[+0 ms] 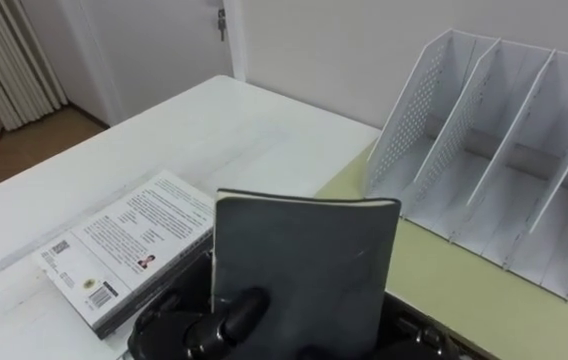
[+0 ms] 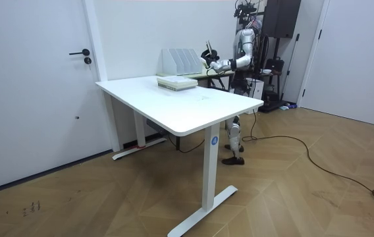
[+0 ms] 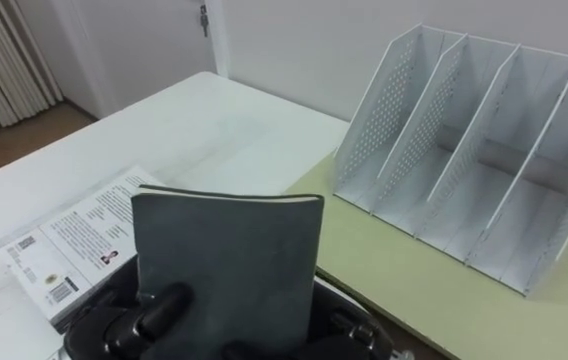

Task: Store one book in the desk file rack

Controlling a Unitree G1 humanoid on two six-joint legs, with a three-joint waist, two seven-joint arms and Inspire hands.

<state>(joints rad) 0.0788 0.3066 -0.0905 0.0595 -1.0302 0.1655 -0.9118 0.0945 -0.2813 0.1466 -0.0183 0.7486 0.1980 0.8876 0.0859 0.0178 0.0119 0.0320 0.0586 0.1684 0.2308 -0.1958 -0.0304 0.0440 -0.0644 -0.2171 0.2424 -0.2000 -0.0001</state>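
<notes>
I hold a dark grey book (image 1: 304, 265) upright, close in front of me, its plain cover facing me. My left hand (image 1: 232, 318) grips its lower left corner, thumb curled over the cover. My right hand (image 1: 422, 338) sits low behind the book's right edge. The white file rack (image 1: 504, 150) stands at the right on a pale green desk (image 1: 464, 300), with several empty slots open toward me. In the room view I stand behind the white table, holding the book (image 2: 208, 55) near the rack (image 2: 181, 62).
A white-covered book (image 1: 129, 250) lies flat on the white table (image 1: 214, 130) to my left, just beside my left hand. A white door and wall lie beyond the table. A wooden floor shows at the far left.
</notes>
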